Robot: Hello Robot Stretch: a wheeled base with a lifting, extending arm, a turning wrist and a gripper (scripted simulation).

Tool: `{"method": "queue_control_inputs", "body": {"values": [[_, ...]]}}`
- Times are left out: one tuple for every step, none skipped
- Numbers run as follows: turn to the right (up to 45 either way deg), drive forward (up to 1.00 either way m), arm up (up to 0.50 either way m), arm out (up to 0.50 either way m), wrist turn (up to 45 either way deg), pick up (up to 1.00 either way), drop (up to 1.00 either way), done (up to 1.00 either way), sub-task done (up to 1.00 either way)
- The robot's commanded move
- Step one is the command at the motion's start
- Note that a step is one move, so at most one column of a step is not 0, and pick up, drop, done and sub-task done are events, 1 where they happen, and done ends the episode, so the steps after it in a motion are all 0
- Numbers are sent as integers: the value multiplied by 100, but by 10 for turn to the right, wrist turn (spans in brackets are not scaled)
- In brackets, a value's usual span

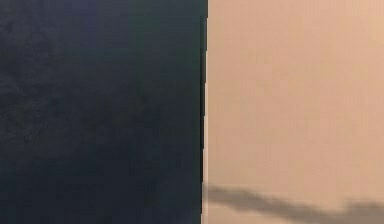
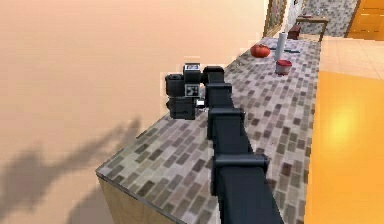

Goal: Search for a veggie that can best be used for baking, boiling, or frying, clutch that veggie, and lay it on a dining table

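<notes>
In the arm side view my arm's dark bar (image 2: 235,150) reaches out over a long counter with a grey-brown tiled top (image 2: 180,160). The gripper (image 2: 178,98) is a dark block by the counter's far edge, close to the beige wall, below the two white marker squares. Its fingers merge into the dark body, so I cannot tell whether it holds anything. Far along the counter lie a round red thing (image 2: 260,50) and a small red bowl-like thing (image 2: 284,67).
A thin grey upright thing (image 2: 282,42) stands between the two red things. Orange floor (image 2: 350,120) runs along the counter's near side. In the forward view a dark flat panel (image 1: 100,110) stands close on the left, with a beige wall (image 1: 300,90) on the right.
</notes>
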Motion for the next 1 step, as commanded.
{"method": "queue_control_inputs", "body": {"values": [[0, 0, 2, 0, 0, 0, 0, 0, 0]]}}
